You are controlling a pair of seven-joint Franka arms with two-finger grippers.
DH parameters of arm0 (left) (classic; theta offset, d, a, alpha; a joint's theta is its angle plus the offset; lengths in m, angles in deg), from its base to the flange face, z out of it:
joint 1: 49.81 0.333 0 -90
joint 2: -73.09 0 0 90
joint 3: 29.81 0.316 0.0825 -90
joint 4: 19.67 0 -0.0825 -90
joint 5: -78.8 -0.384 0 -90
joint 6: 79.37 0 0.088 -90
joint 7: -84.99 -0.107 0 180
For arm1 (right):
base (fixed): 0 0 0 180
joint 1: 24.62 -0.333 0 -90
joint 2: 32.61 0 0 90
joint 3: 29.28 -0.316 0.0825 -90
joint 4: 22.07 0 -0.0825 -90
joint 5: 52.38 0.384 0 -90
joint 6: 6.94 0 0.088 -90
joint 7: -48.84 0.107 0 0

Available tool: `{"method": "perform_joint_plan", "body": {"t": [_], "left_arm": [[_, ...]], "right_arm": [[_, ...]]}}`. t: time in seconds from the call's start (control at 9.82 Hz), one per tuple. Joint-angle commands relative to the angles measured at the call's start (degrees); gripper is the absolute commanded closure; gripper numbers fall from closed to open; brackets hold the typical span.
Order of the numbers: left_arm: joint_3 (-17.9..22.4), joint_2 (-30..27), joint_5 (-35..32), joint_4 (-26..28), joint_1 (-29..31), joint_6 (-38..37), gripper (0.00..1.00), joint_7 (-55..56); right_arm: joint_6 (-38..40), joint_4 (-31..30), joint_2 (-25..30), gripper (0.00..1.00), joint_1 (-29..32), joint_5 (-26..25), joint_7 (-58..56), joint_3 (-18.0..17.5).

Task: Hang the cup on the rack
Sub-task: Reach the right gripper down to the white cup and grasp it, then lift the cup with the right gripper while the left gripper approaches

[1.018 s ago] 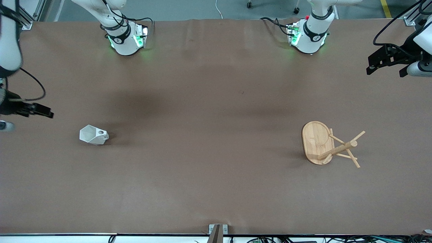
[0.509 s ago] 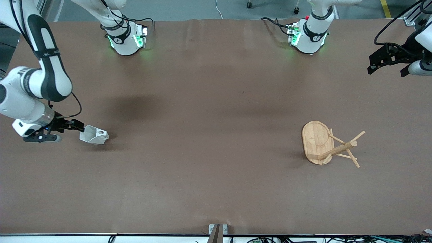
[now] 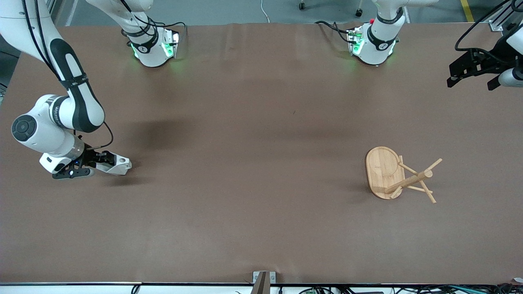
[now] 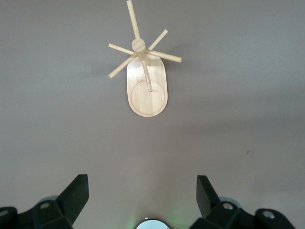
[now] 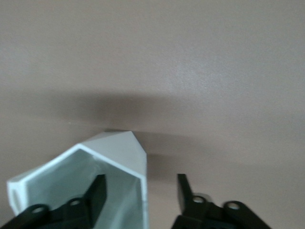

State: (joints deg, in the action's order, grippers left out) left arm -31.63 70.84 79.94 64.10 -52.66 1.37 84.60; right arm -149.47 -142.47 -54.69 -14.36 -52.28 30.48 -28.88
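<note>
Cup is lying on its side toward the right arm's end of the table, its mouth facing that end, and the right gripper is now reaching into it. A second ago this gripper was hanging well apart from the cup; now one finger is sitting inside the mouth and the other outside the wall, the jaws narrowing but not yet pinching. That is putting the grasp close at hand, with lifting and hanging not yet begun. The cup itself is not looking shifted. Rack is standing unmoved toward the left arm's end. The left gripper is waiting with jaws spread wide over that end's edge, drifting only slightly.
</note>
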Motion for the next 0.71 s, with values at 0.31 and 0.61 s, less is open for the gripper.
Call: {"method": "perform_joint_plan", "body": {"t": [0.31,0.61], "left_arm": [[-0.29,0.05,-0.43,1.04,0.3,-0.85,0.0,0.31],[-0.29,0.14,-0.43,1.13,0.39,-0.85,0.0,-0.74]], "right_arm": [[-0.73,1.4,-1.65,0.78,0.9,1.13,-1.25,-0.49],[3.19,3.05,-1.39,0.99,0.12,1.13,-0.28,-0.67]]}}
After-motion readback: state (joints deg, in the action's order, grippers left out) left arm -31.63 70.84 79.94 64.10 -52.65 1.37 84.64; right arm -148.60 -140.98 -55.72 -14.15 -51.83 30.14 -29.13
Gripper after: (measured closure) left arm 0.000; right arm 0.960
